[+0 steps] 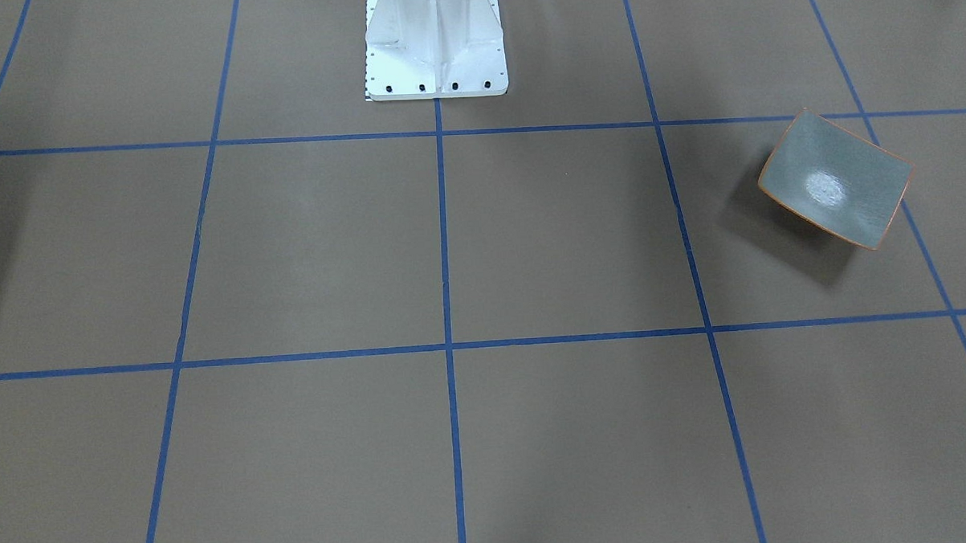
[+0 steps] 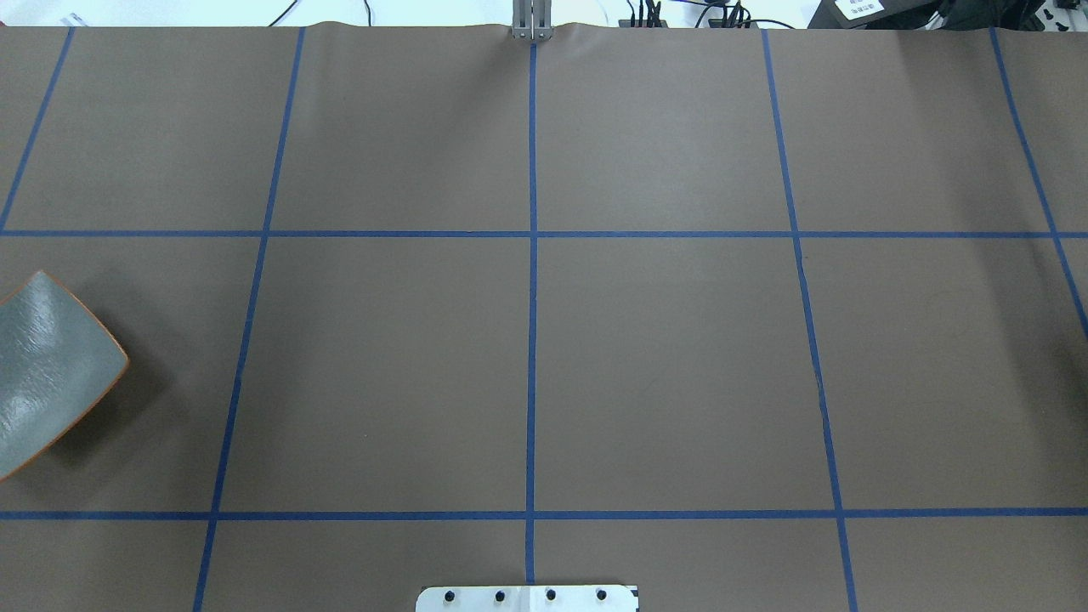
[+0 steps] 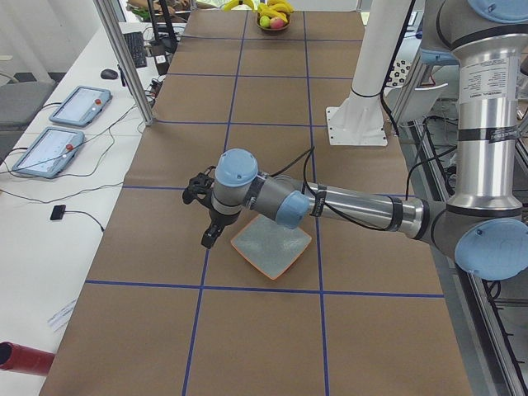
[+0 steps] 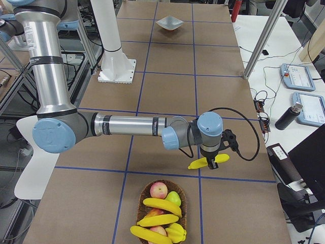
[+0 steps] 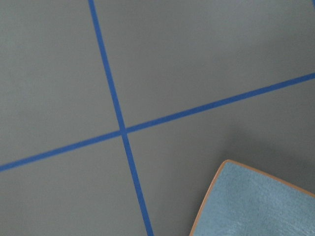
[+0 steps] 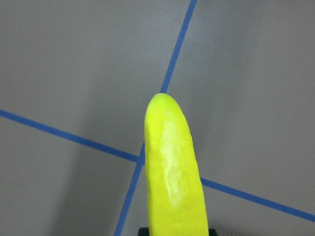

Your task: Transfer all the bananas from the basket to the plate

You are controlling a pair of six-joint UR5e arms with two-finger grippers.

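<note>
Plate point(image 2: 42, 374) comes first, at the far left edge of the overhead view, partly cut off by the frame and turned corner-on to the blue tape lines point(image 2: 533, 340). Nothing lies in it, so no fruit has been delivered. It sits at the left arm's end of the table, which probably explains why the left gripper point(image 3: 209, 238) hangs high just beside the plate's corner, centre-left in the left side view. It looks stationed to receive fruit, since the basket is at the opposite end. Whether that claw is released or clenched I cannot tell: only the side camera shows it, and its own wrist camera sees just tape and the plate's orange-rimmed corner at lower right. Further right along the table, in the right side view, the basket point(image 4: 140, 206) stands at bottom centre, with three bananas point(image 4: 162, 204) lying across other fruit point(image 4: 159, 190). Just above and to the right of it, the right gripper point(image 4: 210, 160) is clenched on a fourth banana point(image 4: 195, 165). It is gripped toward its middle so that it lies roughly level over a tape crossing, off the paper. The right wrist view shows it jutting straight up the frame's centre, a firm hold that likely stops it swinging. The plate is well apart, at the top of that side view. I judge the carry is only starting and will need a long reach or a hand-over.
</note>
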